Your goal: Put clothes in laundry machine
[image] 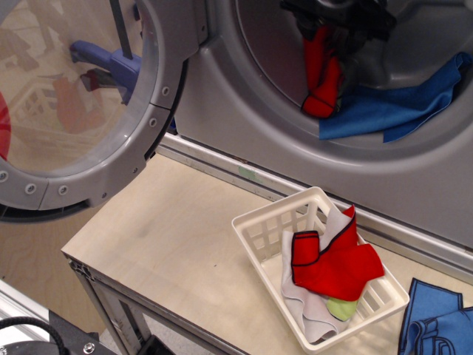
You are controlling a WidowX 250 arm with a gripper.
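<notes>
Leftward, machine door (81, 103) swung wide open; bare tabletop (170, 237) left free below. Red cloth (323, 74) hung inside laundry machine drum (273, 66), beside blue cloth (399, 103), under gripper (336, 18); grip state not discernible. More red clothes (336, 262) kept in white basket (255, 233).

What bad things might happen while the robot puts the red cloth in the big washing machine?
The red cloth hangs low near the drum's front lip, so it might slide out when the gripper lets go. More clothes wait in the white basket; a loose grab there could drop one onto the table.
</notes>
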